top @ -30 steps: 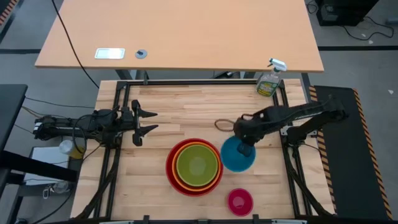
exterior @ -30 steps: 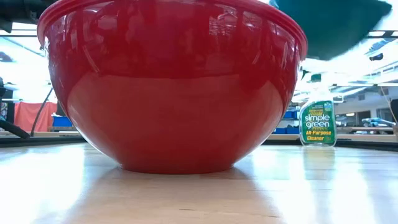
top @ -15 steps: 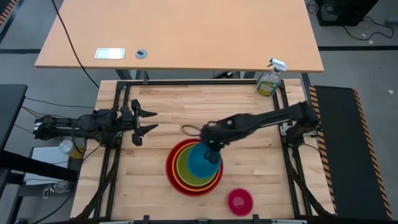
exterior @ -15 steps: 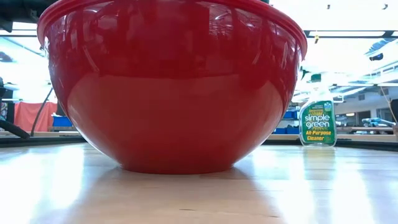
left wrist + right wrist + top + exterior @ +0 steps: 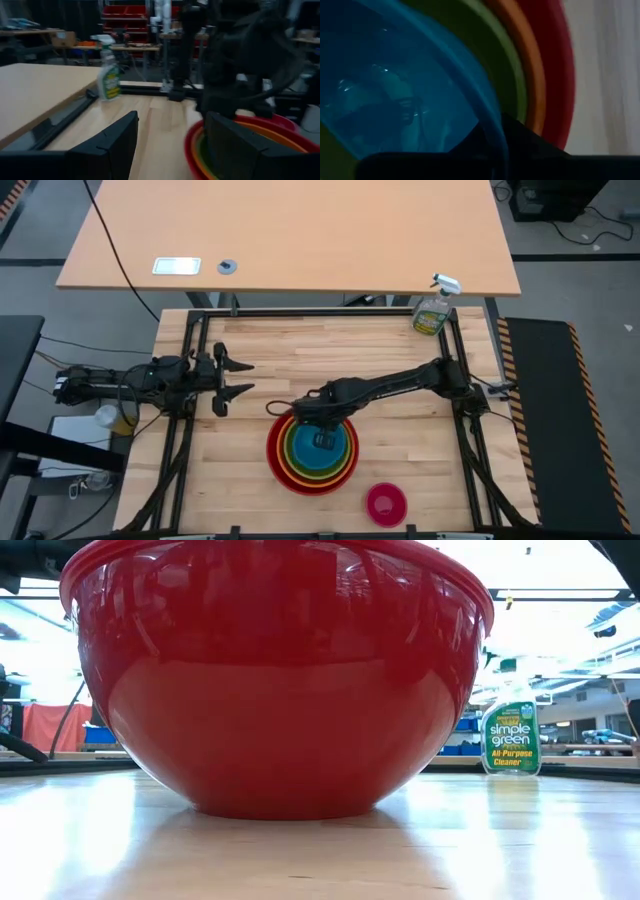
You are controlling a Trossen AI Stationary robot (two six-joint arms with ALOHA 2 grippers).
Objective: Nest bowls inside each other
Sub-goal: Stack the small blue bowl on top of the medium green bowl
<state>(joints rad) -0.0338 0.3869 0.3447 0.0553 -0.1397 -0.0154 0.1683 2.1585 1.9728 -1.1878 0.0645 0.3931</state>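
High view: my right gripper (image 5: 322,432) reaches over the stack of nested bowls, down at the round blue plastic bowl (image 5: 322,444). That one sits inside the lime green plastic bowl (image 5: 294,448), which is inside the orange plastic bowl (image 5: 284,452), which is inside the large red plastic bowl (image 5: 273,450). My fingers straddle the blue rim; pinching or just let go, cannot tell. The small magenta-pink plastic bowl (image 5: 386,503) sits alone on the wooden table (image 5: 300,355), near the stack, toward the front edge. My left gripper (image 5: 236,375) waits at the table's left side, fingers spread, holding nothing. The green spray bottle (image 5: 432,310) stands at the far right corner.

Low view: red bowl wall (image 5: 275,680) fills the picture, bottle (image 5: 511,730) behind, upright.

Left wrist view: my own spread fingers (image 5: 110,147), the stack's rims (image 5: 200,152), the right arm above them, bottle (image 5: 108,75) farther off.

Right wrist view: blue bowl (image 5: 395,100) close up, green (image 5: 507,80), orange (image 5: 532,75), red (image 5: 560,75) rims ringing it; a finger (image 5: 520,137) outside the blue rim.
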